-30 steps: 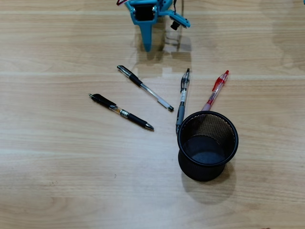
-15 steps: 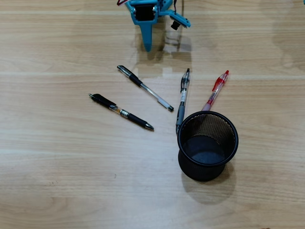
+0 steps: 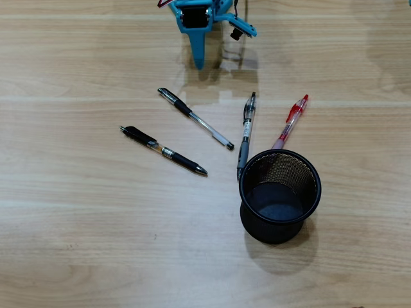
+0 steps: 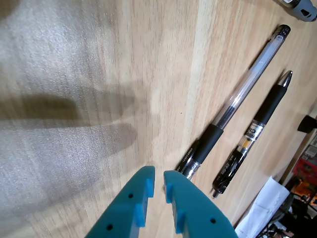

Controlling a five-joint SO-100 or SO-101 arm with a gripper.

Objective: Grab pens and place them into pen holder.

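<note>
Four pens lie on the wooden table. In the overhead view a clear-barrelled black pen and a black pen lie left of centre. A grey pen and a red pen lie just above the black mesh pen holder, which stands upright with no pen in it. My teal gripper is at the top, apart from all the pens. In the wrist view the gripper has its jaws almost together with nothing between them. The clear pen and the black pen lie to its right.
A white sheet of paper and clutter show past the table edge at the lower right of the wrist view. The grey pen's end shows at that view's top right corner.
</note>
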